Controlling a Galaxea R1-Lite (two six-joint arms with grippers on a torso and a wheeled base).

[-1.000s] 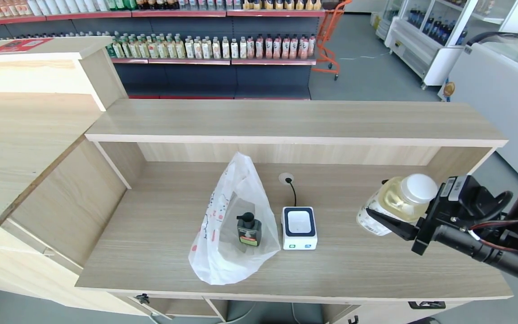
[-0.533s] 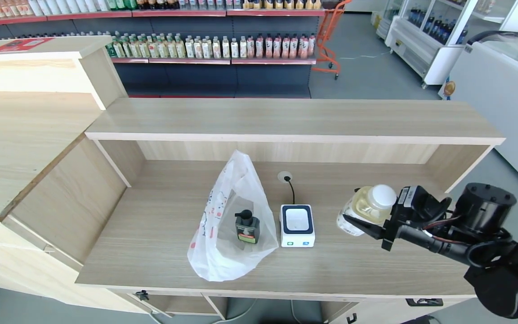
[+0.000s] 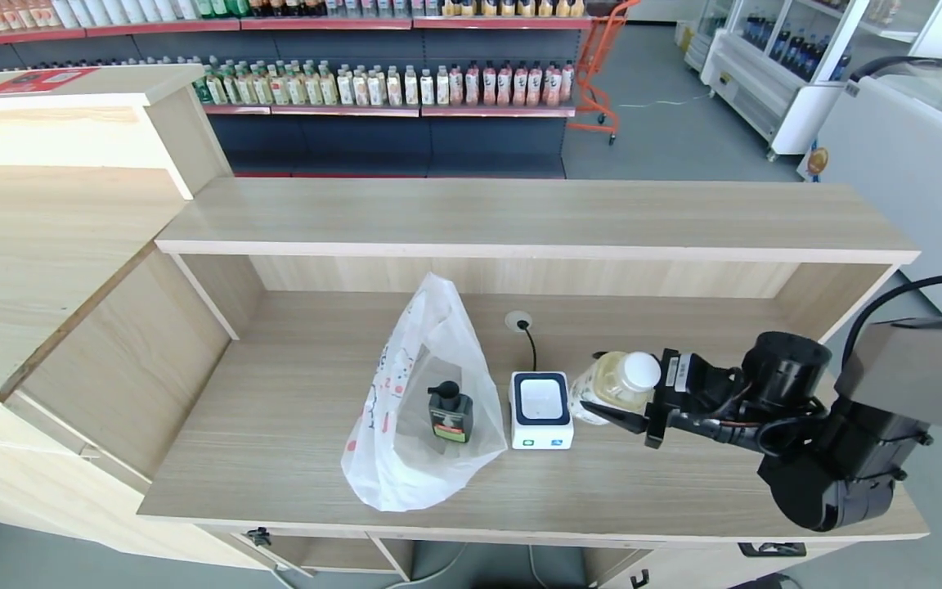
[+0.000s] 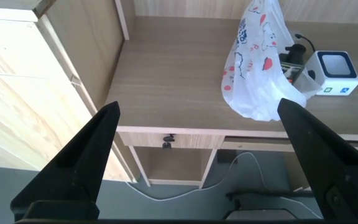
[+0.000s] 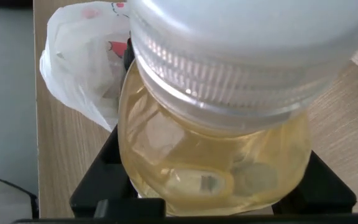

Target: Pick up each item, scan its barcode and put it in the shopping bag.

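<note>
Nearest, left gripper (image 4: 197, 163): we see it spread wide and empty, hanging out before the near edge of the counter (image 3: 275, 425), well apart from the goods.
Right gripper (image 3: 606, 393): closed around the bottle (image 3: 620, 376), one finger on the near side of its body and the other behind it, low over the counter.
Bottle: yellow liquid with a white cap, held just right of the scanner (image 3: 541, 409). Its base is almost at the scanner's right edge, and we cannot tell whether they touch.
Bottle axis: it stands roughly upright, slightly tilted. The base points down at the counter and the cap points up.
Barcode: we cannot tell which way it faces.
Scanner: its window faces up, directly left of the bottle's base, so we judge that the coming move is a short carry leftward across the bottle's own axis.
Nearer arm: the right arm, by far.
Bag (image 3: 389, 458): stands just left of the scanner, touching or nearly touching it, with a pump bottle (image 3: 450, 413) already inside.
</note>
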